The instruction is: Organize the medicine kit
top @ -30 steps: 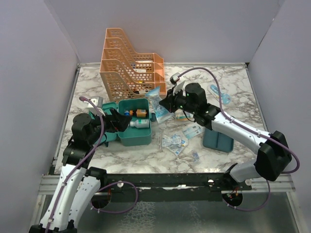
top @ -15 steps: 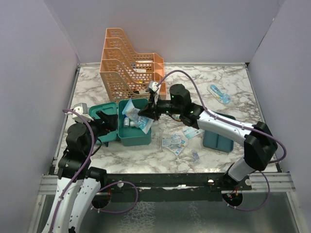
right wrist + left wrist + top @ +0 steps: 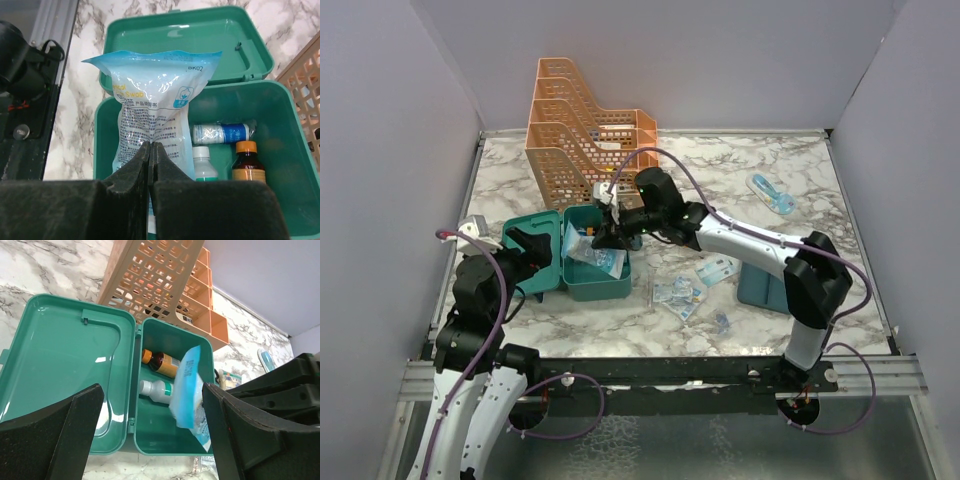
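The right claw is clenched on the middle of a blue and white packet, its two fingers pressed flat together with the plastic pinched between them. The packet hangs in the open mouth of the teal box. I cannot tell whether its far end rests on the bottom of the box.

The box stands on the marble desk, left of centre, just in front of the orange file rack. Its lid is swung fully open and lies flat to the left, hollow side up. Inside the box, beside the packet, lie a brown bottle with an orange cap, a white bottle, and a blue and white roll across the bottles' caps.

The left claw is released, with its fingers spread wide and nothing between them. It hovers by the lid and faces the box.

The matching teal tray sits on the desk well to the right of the box, partly covered by the right arm. Between box and tray a few small blue and white sachets lie scattered on the marble. A blue item lies alone near the far right corner, too small to make out.
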`<move>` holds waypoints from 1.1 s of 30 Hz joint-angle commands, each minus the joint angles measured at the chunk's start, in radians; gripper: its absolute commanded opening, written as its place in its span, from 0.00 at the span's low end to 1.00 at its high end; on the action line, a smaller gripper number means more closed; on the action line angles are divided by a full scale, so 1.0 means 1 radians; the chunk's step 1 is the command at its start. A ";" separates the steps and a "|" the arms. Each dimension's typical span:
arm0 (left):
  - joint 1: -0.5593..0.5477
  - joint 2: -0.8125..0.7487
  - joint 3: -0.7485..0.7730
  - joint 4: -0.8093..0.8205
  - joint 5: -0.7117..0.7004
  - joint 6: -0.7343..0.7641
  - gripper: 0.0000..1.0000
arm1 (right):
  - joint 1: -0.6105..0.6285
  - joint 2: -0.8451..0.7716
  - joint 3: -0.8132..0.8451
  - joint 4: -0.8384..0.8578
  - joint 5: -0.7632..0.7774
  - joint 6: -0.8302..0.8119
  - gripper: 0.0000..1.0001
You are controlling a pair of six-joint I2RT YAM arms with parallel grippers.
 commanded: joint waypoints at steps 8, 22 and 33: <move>-0.001 -0.002 0.025 -0.003 -0.040 -0.019 0.83 | 0.055 0.129 0.200 -0.346 0.042 -0.208 0.01; 0.001 -0.002 0.104 -0.043 -0.125 0.032 0.83 | 0.103 0.239 0.438 -0.657 0.304 -0.210 0.01; 0.000 -0.013 0.112 -0.056 -0.162 0.044 0.83 | 0.129 0.323 0.522 -0.781 0.374 -0.237 0.01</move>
